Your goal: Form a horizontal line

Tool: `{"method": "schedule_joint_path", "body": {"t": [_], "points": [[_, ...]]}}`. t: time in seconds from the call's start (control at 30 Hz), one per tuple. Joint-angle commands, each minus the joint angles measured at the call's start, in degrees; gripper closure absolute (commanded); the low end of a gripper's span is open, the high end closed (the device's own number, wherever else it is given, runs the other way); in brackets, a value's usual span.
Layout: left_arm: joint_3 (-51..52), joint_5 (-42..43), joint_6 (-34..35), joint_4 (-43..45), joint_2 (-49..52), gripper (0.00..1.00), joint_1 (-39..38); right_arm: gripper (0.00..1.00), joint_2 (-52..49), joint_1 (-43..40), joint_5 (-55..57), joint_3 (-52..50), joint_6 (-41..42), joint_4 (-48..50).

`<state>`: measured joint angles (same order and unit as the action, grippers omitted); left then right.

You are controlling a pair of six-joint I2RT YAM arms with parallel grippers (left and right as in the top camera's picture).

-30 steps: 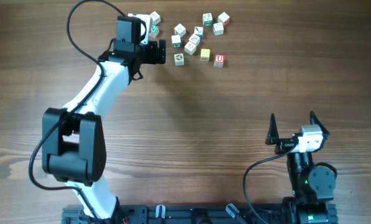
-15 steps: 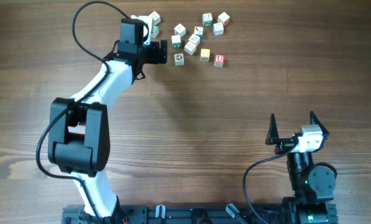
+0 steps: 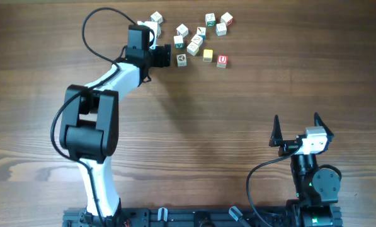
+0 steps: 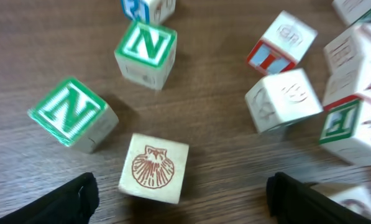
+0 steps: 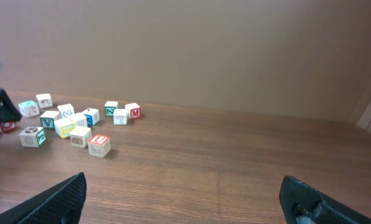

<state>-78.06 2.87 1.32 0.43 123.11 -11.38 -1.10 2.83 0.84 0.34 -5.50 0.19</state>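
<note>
Table (image 3: 250,94): wood-grain, with small letter cubes scattered at its 12-to-1 o'clock edge

Left claw (image 4: 182,182): over the 9 o'clock side of the scatter, fingers spread well apart, gripping nothing. Against a second ago, the left arm (image 3: 87,129) has swung its dark elbow block toward 1 o'clock, and the wrist sits slightly further toward 3 o'clock

Shell cube (image 4: 153,168): white, brown shell picture facing up. It lies flat on the table between the spread fingers and touches neither; it cannot be picked out from overhead

Green N cubes (image 4: 70,112): two, at 10 and 12 o'clock of the shell cube, apart from it

Green-marked cube (image 3: 181,60): at the scatter's 7 o'clock corner, unmoved

Yellow cube (image 3: 208,55): stands between the green-marked cube and the red U cube (image 3: 222,61), close to the latter; both are in the same places as a second ago

Right claw (image 3: 297,129): at the table's 4 o'clock, well apart from the cubes. Its fingers are wide apart and empty, posture unchanged
</note>
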Motion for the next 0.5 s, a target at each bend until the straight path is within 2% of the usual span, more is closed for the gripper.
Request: {"method": "schedule_joint_path", "body": {"t": [0.0,0.2,0.37,0.47], "points": [[-0.7,0.5,-0.9,1.8,1.1,0.13,-0.1,0.00,0.5,0.2,-0.9,0.0,-0.5,0.2],[-0.7,0.5,-0.9,4.9,3.1,0.15,-0.1,0.00,0.5,0.2,-0.9,0.0,-0.5,0.2],[-0.7,0.5,-0.9,6.1,3.5,0.22,-0.1,0.00,0.5,0.2,-0.9,0.0,-0.5,0.2],[-0.7,0.5,-0.9,7.1,3.5,0.21,-0.1,0.00,0.5,0.2,-0.9,0.0,-0.5,0.2]]}}
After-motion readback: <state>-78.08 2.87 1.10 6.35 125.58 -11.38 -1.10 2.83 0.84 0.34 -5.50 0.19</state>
